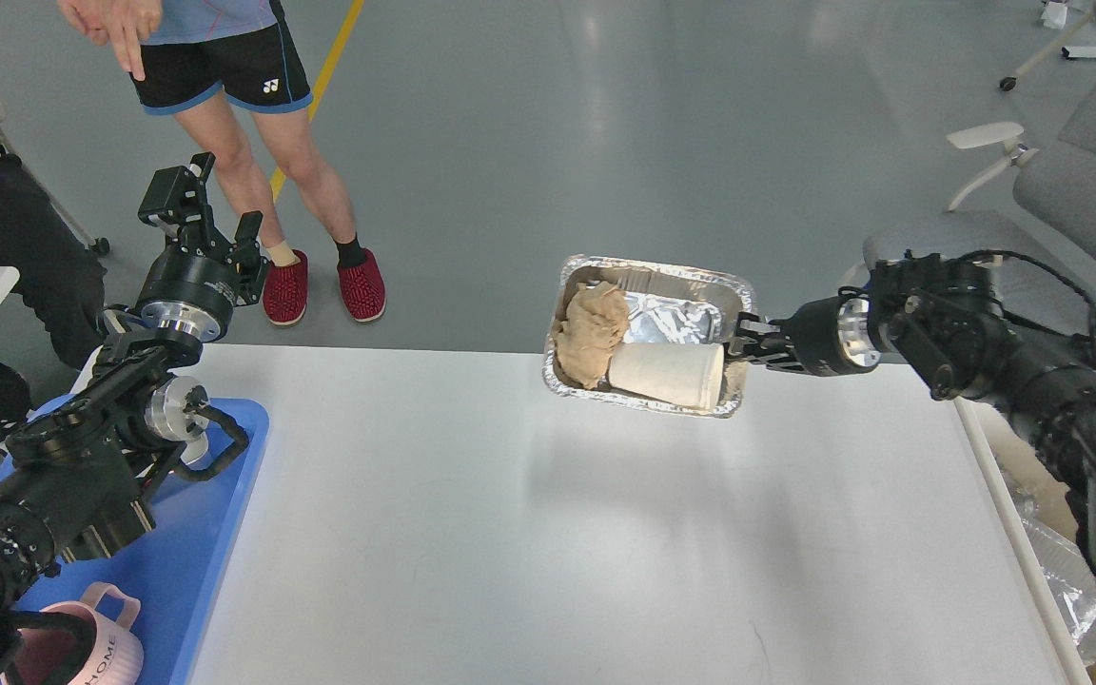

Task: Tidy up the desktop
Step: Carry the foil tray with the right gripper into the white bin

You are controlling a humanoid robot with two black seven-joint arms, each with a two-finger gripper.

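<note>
The white desktop [548, 533] fills the lower part of the head view. My right gripper [746, 341] is shut on the right rim of a foil tray [672, 319] and holds it in the air over the desktop's far edge. In the tray lie a crumpled brown paper [592, 323] and a white paper cup [667, 374] on its side. My left gripper [201, 205] points up and away at the far left, above the blue tray [196, 552]; its two fingers stand apart and hold nothing.
A pink mug [91, 647] stands at the blue tray's near end, partly behind my left arm. A cream bin [1033, 561] with foil in it sits off the desktop's right edge. A person [225, 57] stands beyond the far left corner. Grey chairs [1081, 171] stand at the far right.
</note>
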